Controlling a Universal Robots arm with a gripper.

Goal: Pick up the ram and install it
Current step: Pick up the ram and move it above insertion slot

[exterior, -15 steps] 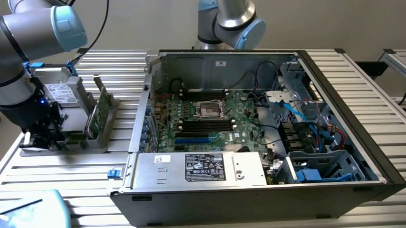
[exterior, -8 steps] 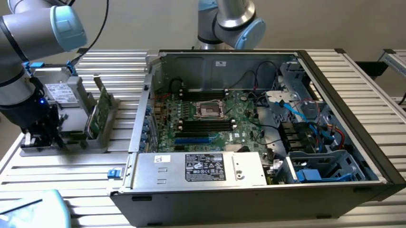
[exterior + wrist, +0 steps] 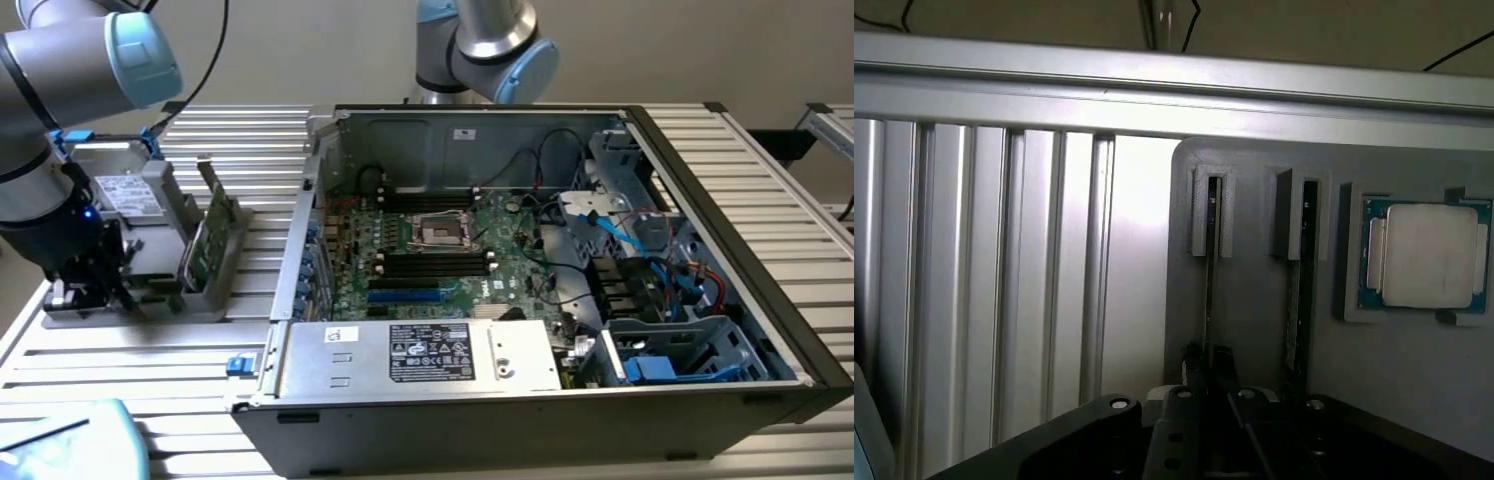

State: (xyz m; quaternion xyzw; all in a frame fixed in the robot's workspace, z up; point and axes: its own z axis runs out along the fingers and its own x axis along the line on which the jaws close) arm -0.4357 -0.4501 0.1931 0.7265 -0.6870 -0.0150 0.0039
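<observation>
The ram [image 3: 1209, 270] stands on edge in a slot of the grey holder [image 3: 1254, 330], so it appears as a thin dark strip. My gripper [image 3: 1207, 365] is at the strip's near end, one fingertip [image 3: 1193, 360] tight against each side, shut on it. In the exterior view the gripper [image 3: 96, 290] hangs low over the holder [image 3: 200, 305] at the exterior view's left, beside the open computer case [image 3: 534, 300]. The ram itself is hidden there behind the arm.
A second thin board [image 3: 1299, 290] stands in the neighbouring slot, and a square silver processor [image 3: 1427, 255] lies in a pocket beyond it. Larger green cards [image 3: 207, 235] stand upright in the holder. The motherboard [image 3: 441, 250] with dark memory slots [image 3: 434, 262] lies inside the case. A ribbed aluminium table [image 3: 120, 370] surrounds everything.
</observation>
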